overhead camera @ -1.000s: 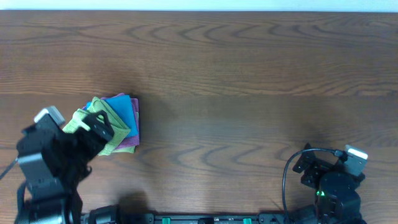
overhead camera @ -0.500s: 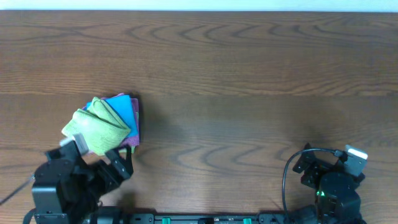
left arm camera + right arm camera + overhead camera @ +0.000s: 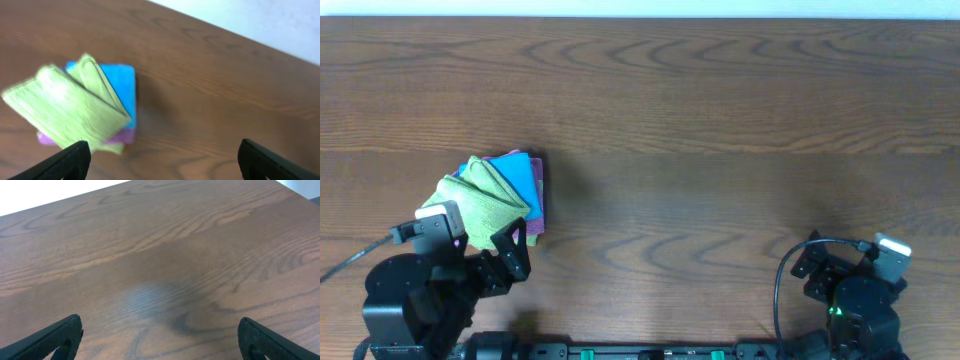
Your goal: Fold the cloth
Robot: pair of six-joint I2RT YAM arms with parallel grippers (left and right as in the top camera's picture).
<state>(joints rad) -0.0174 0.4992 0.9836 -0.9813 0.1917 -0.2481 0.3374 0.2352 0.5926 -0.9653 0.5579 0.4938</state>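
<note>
Because the soft green folded cloth [image 3: 480,203] is light and floppy, it will bend and slip. I think it is best pinched at a loose corner, not the thick middle.

From above, it lies on a blue cloth [image 3: 528,178] and a purple cloth [image 3: 533,227], just ahead of the left gripper [image 3: 506,258], not touching it. Only this view shows both arms.

From the left wrist, the gripper's black fingers [image 3: 70,159] are spread wide and hold nothing. The pile sits ahead and to the left, a bit blurry, but its folded layers show better here.

From the right wrist, the right gripper [image 3: 160,330] is spread wide too, over the bare brown wooden table [image 3: 160,255], with no cloth ahead.
</note>
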